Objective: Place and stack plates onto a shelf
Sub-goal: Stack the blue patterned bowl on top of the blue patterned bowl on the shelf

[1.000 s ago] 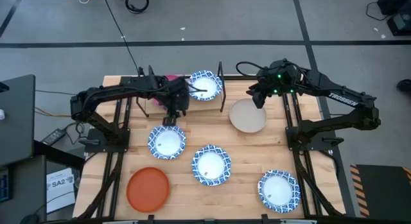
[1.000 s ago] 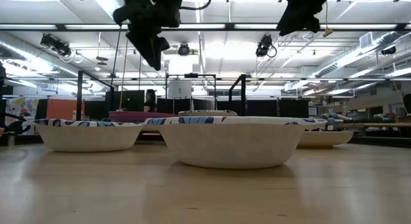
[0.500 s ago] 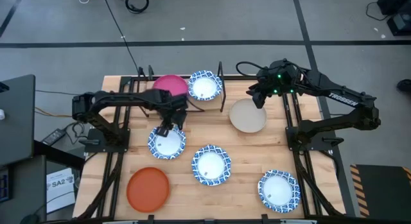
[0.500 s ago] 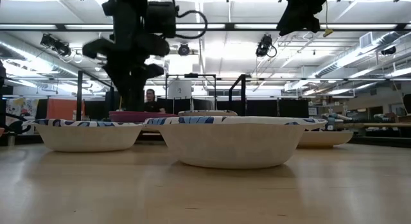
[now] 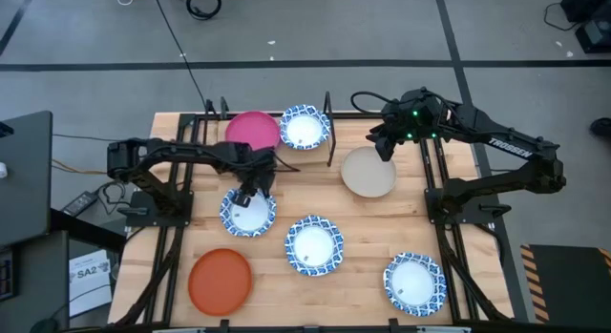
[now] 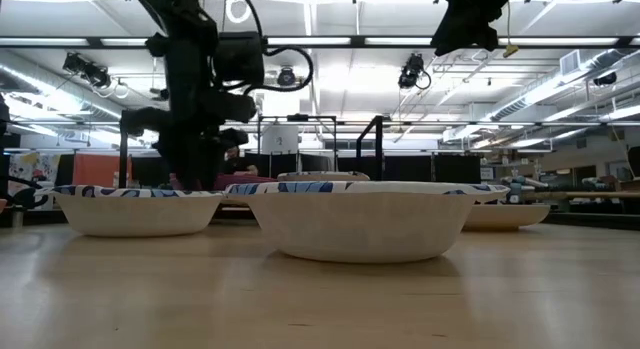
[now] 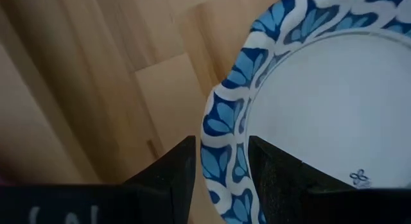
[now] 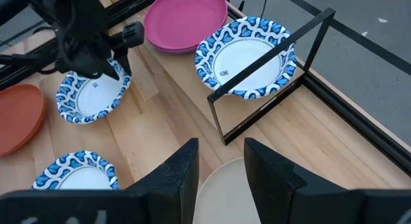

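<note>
A blue-and-white plate (image 5: 248, 213) lies flat on the table at the centre left. My left gripper (image 5: 246, 192) points down over its far rim (image 7: 221, 131), open, with one finger outside the rim and one over the plate's inside. On the shelf (image 5: 329, 133) at the far edge lie a magenta plate (image 5: 252, 131) and a blue-and-white plate (image 5: 305, 128). My right gripper (image 8: 221, 163) hangs open, high above a beige plate (image 5: 368, 172), with nothing between its fingers. My left gripper comes from above with its fingers (image 7: 176, 176) on either side of the plate's far rim (image 7: 225, 153), lying across it. Whether they touch the rim I cannot tell. The plate lies flat on the table.
More plates lie on the table: an orange one (image 5: 221, 280) at the near left, a blue-and-white one (image 5: 313, 245) in the middle and another (image 5: 414, 282) at the near right. The shelf's black posts (image 8: 257, 63) stand beside the beige plate.
My left gripper has moved from above the shelf's magenta plate toward the table's near edge and down to the far rim of the blue-and-white plate, rolling a little as it went. The magenta plate now shows whole. My right gripper has kept still.
</note>
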Controlling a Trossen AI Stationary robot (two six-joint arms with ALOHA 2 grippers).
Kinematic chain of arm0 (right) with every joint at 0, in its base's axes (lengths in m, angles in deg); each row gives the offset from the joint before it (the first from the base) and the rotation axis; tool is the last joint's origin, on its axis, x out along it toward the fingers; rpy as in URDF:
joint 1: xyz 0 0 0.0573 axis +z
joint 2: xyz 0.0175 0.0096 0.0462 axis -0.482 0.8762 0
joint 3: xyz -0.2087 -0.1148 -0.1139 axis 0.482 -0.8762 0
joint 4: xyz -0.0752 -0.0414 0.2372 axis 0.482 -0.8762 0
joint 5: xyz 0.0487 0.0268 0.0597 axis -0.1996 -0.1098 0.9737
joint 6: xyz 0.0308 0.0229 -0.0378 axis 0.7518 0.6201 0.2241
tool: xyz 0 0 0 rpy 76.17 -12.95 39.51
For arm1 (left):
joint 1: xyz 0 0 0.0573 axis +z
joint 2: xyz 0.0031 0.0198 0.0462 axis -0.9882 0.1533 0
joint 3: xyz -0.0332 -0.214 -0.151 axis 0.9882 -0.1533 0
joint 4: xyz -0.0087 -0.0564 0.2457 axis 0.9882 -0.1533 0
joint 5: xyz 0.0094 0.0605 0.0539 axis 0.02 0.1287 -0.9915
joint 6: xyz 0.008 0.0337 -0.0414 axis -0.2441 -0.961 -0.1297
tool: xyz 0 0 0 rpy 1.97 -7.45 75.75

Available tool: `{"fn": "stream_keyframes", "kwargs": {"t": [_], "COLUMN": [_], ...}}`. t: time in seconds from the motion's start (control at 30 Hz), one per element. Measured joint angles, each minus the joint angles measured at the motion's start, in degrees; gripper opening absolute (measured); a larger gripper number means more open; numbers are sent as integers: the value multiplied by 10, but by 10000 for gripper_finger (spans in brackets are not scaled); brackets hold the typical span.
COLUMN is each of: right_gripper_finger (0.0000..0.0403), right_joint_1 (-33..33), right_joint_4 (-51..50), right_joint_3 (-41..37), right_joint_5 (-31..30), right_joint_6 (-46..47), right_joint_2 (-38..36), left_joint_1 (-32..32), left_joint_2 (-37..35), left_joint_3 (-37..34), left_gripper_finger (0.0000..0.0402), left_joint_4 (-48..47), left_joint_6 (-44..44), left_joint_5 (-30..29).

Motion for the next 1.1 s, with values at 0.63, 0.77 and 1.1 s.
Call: {"fn": "stream_keyframes", "kwargs": {"t": [0.63,0.77,1.1], "right_gripper_finger": [130,130,130], "right_joint_1": [0,0,0], "right_joint_4": [0,0,0], "right_joint_3": [0,0,0], "right_joint_5": [0,0,1], "right_joint_6": [0,0,0], "right_joint_2": [0,0,0], "left_joint_1": [0,0,0], "left_joint_2": [0,0,-1], "left_joint_3": [-28,-28,-28], "left_gripper_finger": [96,70,46], "left_joint_4": [26,26,25], "left_joint_6": [1,1,31], "left_joint_5": [-2,-1,-1]}}
